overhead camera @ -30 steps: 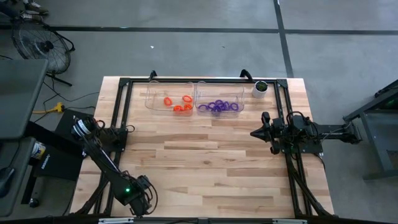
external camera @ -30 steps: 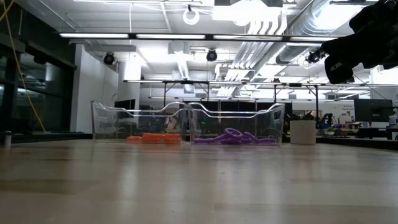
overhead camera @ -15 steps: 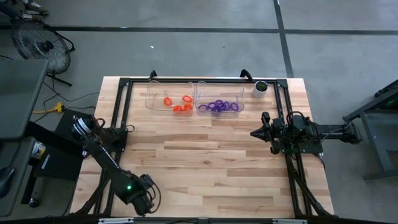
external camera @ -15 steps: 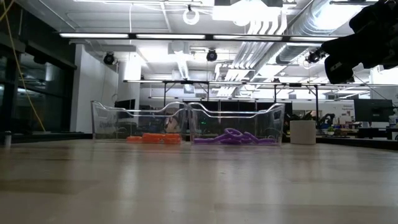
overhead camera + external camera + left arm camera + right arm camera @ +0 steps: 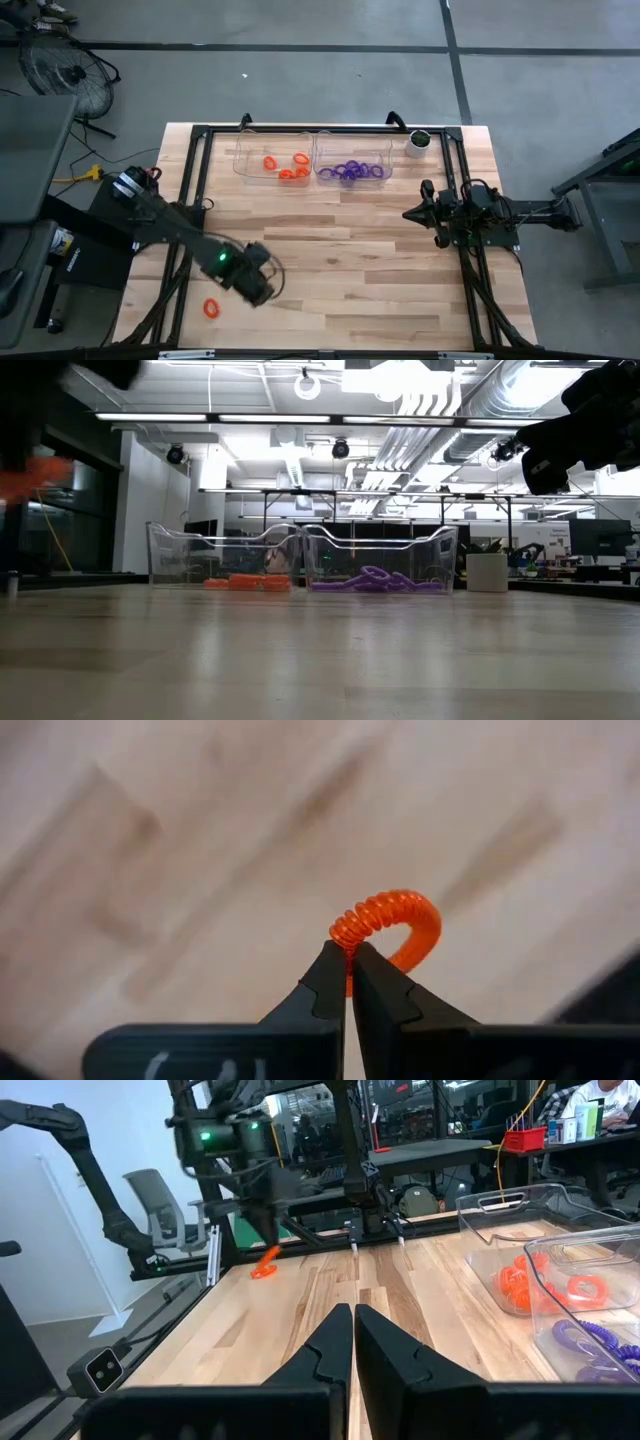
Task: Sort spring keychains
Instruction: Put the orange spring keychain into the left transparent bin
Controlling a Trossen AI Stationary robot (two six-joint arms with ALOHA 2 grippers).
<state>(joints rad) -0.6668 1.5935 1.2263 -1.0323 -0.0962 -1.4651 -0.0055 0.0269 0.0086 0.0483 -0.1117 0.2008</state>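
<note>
My left gripper [image 5: 348,952] hangs over the near left part of the table, fingers down, shut on an orange spring keychain [image 5: 400,910]. That keychain also shows in the low view and below the left gripper in the right wrist view [image 5: 265,1265]. More orange keychains [image 5: 285,165] lie in the left clear bin [image 5: 243,160]. Several purple ones [image 5: 350,172] lie in the right clear bin [image 5: 385,160]. My right gripper [image 5: 408,213] waits shut and level at the table's right side. My left gripper pinches one end of the orange coil [image 5: 345,932] between its two fingertips, coming from above and pointing down. The rest of the coil arches away beyond the tips. The keychain is lifted clear of the table.
The two clear bins stand side by side at the far edge. A small white cup with a dark top [image 5: 418,141] stands to their right. A black frame [image 5: 200,150] runs along the table's sides. Bare wood lies between the bins and the near edge.
My left gripper has risen from the near left corner and swung toward the table's right and far side, turning as it went. It stays shut on the orange keychain, which now hangs clear of the wood.
</note>
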